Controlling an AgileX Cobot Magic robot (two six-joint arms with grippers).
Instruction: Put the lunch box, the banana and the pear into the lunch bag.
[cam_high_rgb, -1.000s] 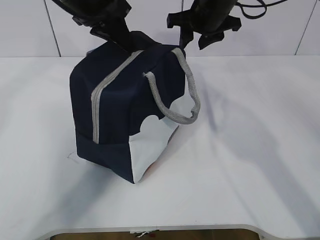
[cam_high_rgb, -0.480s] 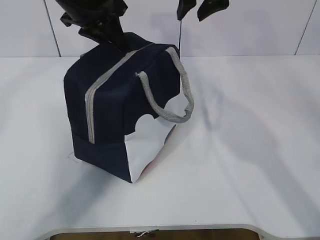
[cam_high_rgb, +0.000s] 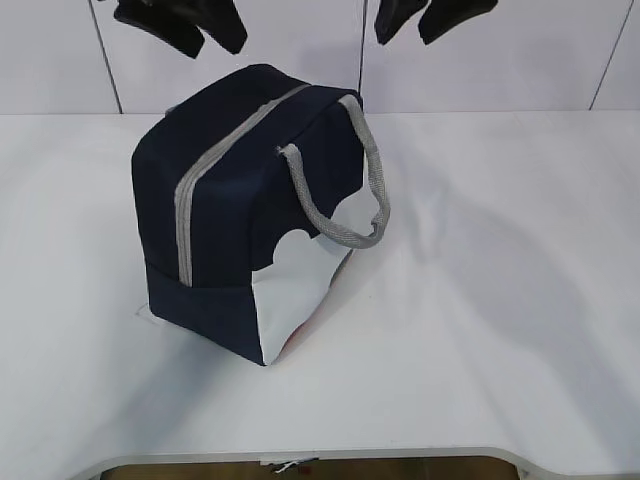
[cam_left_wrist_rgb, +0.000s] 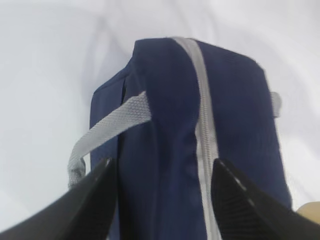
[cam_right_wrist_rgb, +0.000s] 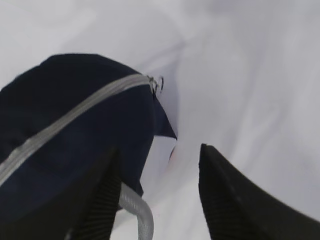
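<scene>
White table (cam_high_rgb: 500, 300) with rounded front edge, soft shadows on it; pale panelled wall (cam_high_rgb: 300, 60) with dark vertical seams behind.

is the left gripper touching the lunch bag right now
Apart. The exterior view shows the left gripper lifted above the lunch bag, with bare wall visible between its fingertips and the bag's top. Its jaws stand open and empty.

The exterior view looks down at a slant across the white worktop (cam_high_rgb: 500, 330) from its front edge. Both wrist views look steeply down from just above, close in. All three share the lunch bag (cam_high_rgb: 230, 230) with its grey zipper (cam_left_wrist_rgb: 205, 135).
</scene>
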